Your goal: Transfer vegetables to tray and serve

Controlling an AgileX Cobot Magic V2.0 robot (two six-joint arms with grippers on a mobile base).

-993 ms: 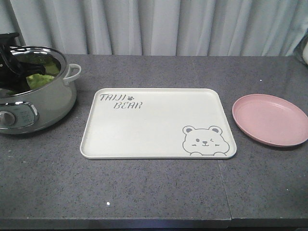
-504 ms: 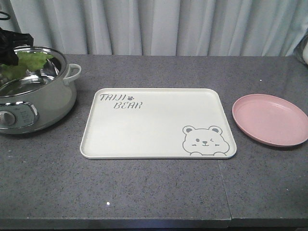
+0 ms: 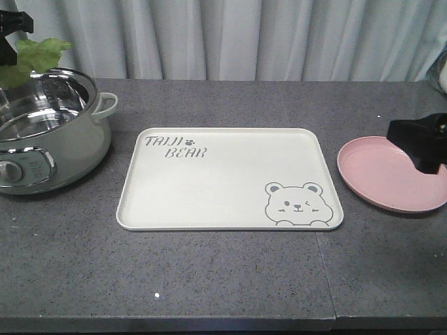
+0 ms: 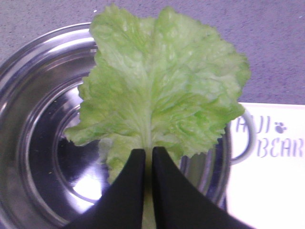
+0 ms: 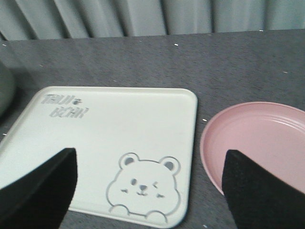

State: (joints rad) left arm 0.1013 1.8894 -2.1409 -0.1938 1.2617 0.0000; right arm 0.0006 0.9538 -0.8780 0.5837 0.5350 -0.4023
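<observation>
A lettuce leaf (image 4: 157, 90) is pinched at its pale rib by the left claw (image 4: 147, 153) and held above the steel pot (image 3: 63, 143). The cream tray (image 3: 230, 181) is set beside the pot on the grey table (image 3: 223, 279). "TAIJI BEAR" (image 3: 174, 149) with a paw print (image 3: 191, 140) is printed in one corner, a winking bear face (image 3: 296, 204) in the opposite one. The right claw (image 5: 151, 188) is spread wide, hung above the pink plate (image 3: 387, 174).
</observation>
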